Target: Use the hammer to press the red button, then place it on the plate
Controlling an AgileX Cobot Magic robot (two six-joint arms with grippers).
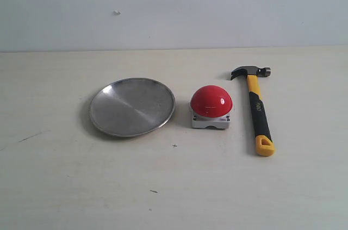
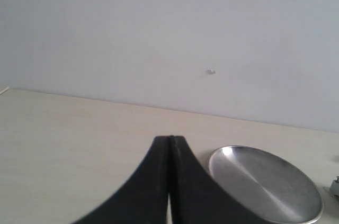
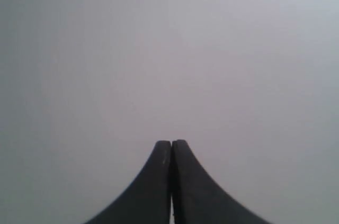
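The hammer [image 1: 256, 109] lies flat on the table at the right, dark head toward the wall, black handle and yellow looped end toward the front. Left of it stands the red button [image 1: 211, 101] on its grey-white base. Further left rests the round silver plate [image 1: 132, 106], which also shows in the left wrist view [image 2: 265, 184]. Neither arm appears in the exterior view. My left gripper [image 2: 170, 140] is shut with nothing in it, above bare table, the plate lying beyond its tips. My right gripper [image 3: 171, 143] is shut and empty, facing only plain grey wall.
A pale wooden table [image 1: 65, 181] meets a grey-white wall [image 1: 174, 7] at the back. A small mark sits on the wall [image 1: 116, 12]. A few dark specks dot the tabletop near the front.
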